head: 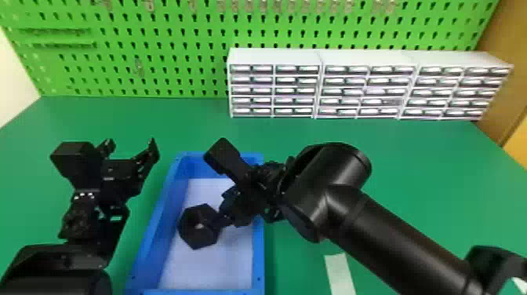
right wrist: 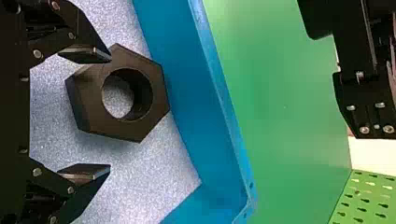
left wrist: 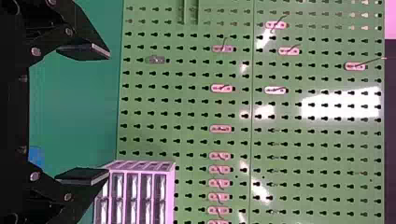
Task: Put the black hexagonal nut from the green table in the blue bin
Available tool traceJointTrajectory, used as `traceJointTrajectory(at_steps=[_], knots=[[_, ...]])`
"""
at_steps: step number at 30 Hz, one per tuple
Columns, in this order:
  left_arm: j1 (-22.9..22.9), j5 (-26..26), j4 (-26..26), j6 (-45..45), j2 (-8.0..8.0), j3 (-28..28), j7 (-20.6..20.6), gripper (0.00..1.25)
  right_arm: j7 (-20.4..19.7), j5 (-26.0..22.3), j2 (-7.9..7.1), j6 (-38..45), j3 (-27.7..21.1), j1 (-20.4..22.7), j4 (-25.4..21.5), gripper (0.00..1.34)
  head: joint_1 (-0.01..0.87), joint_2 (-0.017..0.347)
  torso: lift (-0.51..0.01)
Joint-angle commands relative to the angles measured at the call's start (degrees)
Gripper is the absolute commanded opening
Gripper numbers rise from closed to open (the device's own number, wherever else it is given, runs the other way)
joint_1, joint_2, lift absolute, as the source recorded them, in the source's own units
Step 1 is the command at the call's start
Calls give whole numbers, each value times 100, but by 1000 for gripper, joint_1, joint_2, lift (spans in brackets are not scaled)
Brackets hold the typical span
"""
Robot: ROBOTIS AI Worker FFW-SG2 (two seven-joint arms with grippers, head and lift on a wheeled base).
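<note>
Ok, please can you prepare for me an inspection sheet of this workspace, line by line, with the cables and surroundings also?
Surface: green table, with the blue bin on it.
Job's things: black hexagonal nut inside the bin's walls; whether it rests flat is unclear.
Clutter: pale strip on the table, right of the bin.
Right gripper: open, at the nut; contact unclear.
Left gripper: open, left of the bin.
Cables: nothing seen.
Surroundings: white drawer units at the table's back, before a green pegboard.
</note>
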Motion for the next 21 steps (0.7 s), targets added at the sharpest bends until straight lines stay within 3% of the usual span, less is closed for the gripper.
traceJointTrajectory(at_steps=[1,11,21], knots=[[0,0,-5,0,0,0,-8,882,4,12,0,9,-26,0,0,913,686,52,-97],[9,9,4,0,9,9,1,882,13,82,-18,88,-395,35,-132,913,686,52,-97],[-9,27,4,0,9,-9,1,882,444,838,44,158,-1670,378,-686,913,686,52,-97]])
